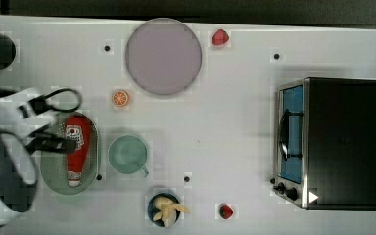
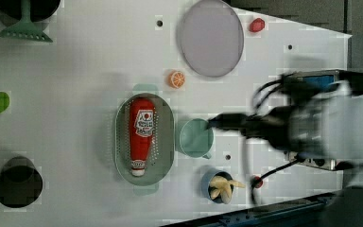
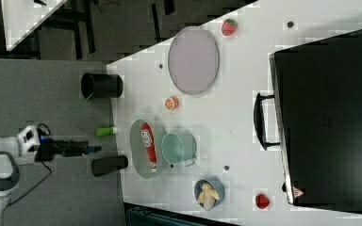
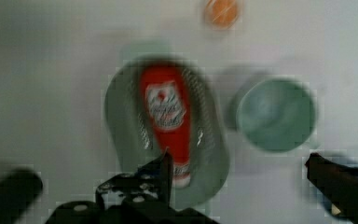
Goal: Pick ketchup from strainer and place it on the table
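Ketchup (image 2: 141, 135): slim red squeeze bottle with a white printed label and a pale tapered cap, lying flat lengthwise inside the strainer.
Strainer (image 2: 164, 142): pale green oval plastic basket with a perforated floor and small handle tabs, resting on the desk.
Desk (image 1: 235, 127): flat, smooth and white, dotted with small dark holes.
Cup (image 1: 127, 154): round, green, just beside the strainer.
Gripper (image 4: 237, 163): blurred; dark fingers spread wide, holding nothing, above the strainer.

ketchup (image 4: 168, 112) lying in strainer (image 4: 121, 116)
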You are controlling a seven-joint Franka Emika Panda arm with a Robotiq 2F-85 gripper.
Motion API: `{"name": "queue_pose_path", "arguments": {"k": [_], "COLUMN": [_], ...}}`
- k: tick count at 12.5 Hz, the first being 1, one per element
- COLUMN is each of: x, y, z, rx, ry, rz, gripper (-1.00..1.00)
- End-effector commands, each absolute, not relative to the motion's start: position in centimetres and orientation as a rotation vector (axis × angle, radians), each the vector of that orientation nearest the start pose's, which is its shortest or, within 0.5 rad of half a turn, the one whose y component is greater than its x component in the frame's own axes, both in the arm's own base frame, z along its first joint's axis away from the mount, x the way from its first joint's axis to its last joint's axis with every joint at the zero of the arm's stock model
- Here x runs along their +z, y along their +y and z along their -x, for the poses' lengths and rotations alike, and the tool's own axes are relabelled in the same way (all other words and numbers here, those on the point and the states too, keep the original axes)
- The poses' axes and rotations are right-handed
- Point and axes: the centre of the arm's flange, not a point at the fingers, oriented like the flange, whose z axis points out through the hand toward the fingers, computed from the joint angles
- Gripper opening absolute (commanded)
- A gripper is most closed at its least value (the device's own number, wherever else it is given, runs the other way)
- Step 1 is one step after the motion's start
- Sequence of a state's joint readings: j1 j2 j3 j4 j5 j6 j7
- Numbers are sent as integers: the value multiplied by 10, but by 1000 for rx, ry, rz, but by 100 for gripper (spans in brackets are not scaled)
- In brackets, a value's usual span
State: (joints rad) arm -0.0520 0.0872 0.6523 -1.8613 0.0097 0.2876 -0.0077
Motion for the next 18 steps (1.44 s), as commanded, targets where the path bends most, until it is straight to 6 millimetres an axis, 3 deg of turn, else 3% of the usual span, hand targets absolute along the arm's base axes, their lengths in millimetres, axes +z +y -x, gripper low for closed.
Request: {"name": "queue_pose_path", "arguments": {"k": [1, 4, 10, 18], "x": [440, 379, 269, 182], "y": [358, 380, 378, 376], "z": [-450, -436, -423, -435], "rx": [147, 110, -3, 44], "ry": [211, 155, 152, 127], "rz": [3102, 3038, 3015, 3028], "gripper": [100, 100, 100, 100]}}
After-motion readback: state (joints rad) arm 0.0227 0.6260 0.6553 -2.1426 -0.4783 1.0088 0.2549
